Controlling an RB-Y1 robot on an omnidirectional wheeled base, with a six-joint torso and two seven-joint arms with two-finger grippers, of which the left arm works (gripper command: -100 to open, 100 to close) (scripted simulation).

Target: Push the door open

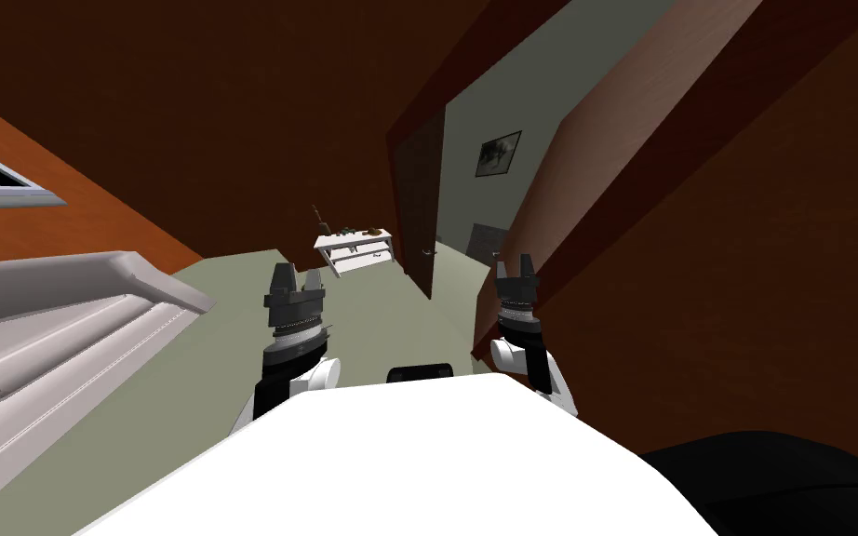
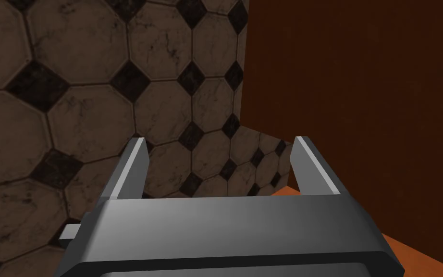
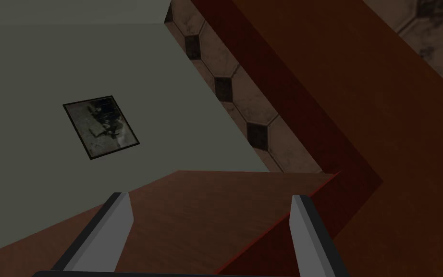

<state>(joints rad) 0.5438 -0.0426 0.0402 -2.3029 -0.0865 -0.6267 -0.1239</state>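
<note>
I see reddish-brown wood-grain door (image 1: pixel 623 158) at my front right: plain panel, upright, standing partly open.

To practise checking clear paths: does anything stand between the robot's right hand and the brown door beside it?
Nothing visible does. The right hand sits close by the lighter brown door; in the right wrist view the door's face lies straight past the open fingers with no object between. Whether they touch cannot be told.
</note>
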